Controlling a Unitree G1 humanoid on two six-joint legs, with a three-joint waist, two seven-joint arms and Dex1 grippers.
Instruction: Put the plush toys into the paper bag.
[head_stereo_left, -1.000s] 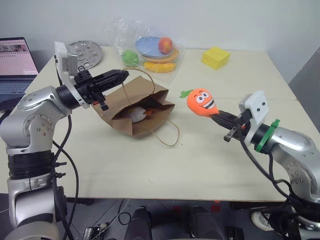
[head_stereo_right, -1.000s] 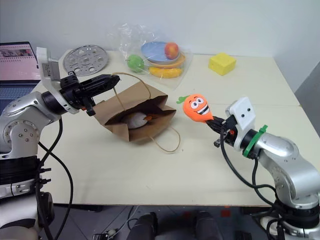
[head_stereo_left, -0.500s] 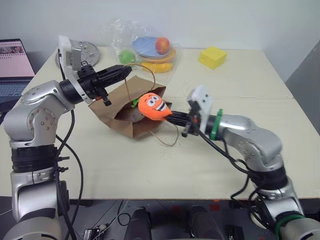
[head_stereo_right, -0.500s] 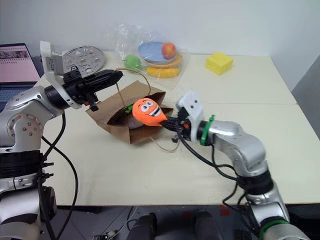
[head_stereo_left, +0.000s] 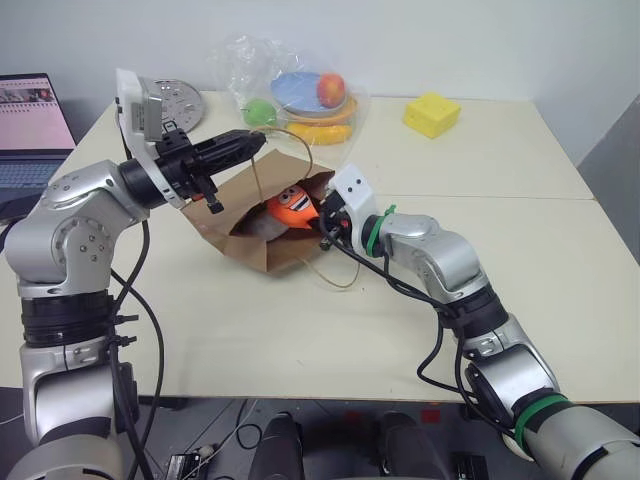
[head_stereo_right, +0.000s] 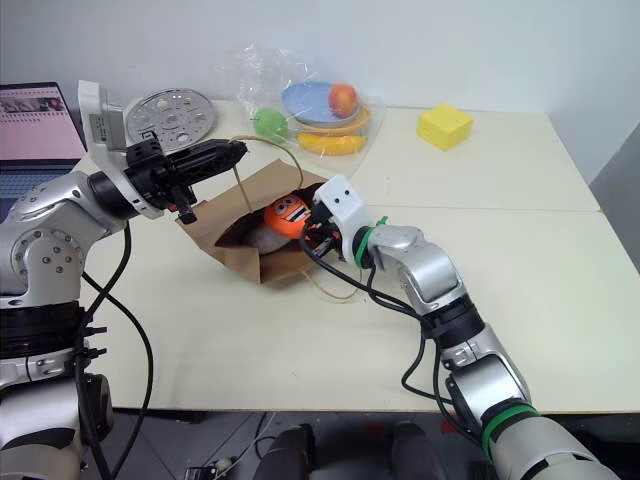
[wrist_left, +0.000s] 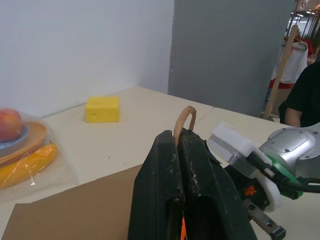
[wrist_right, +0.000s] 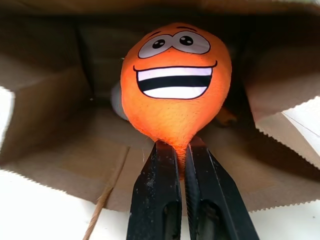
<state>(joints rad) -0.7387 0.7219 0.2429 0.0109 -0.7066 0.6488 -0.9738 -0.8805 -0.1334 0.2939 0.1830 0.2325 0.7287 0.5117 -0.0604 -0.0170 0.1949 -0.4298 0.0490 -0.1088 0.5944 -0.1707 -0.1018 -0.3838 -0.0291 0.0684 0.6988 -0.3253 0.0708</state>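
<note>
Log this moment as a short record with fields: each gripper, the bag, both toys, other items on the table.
left gripper: shut on a handle loop of the paper bag, holding its mouth open
right gripper: shut on the narrow end of the carrot toy, at the bag's mouth
carrot toy: inside the bag opening, not released
egg toy: lying inside the bag, partly hidden
paper bag: on its side on the table, mouth toward the robot
others: yellow block, plastic-wrapped fruit, metal disc, laptop

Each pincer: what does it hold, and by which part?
Left pincer pinches the paper bag by a loop handle; right pincer grips the carrot plush by its narrow tip.
</note>
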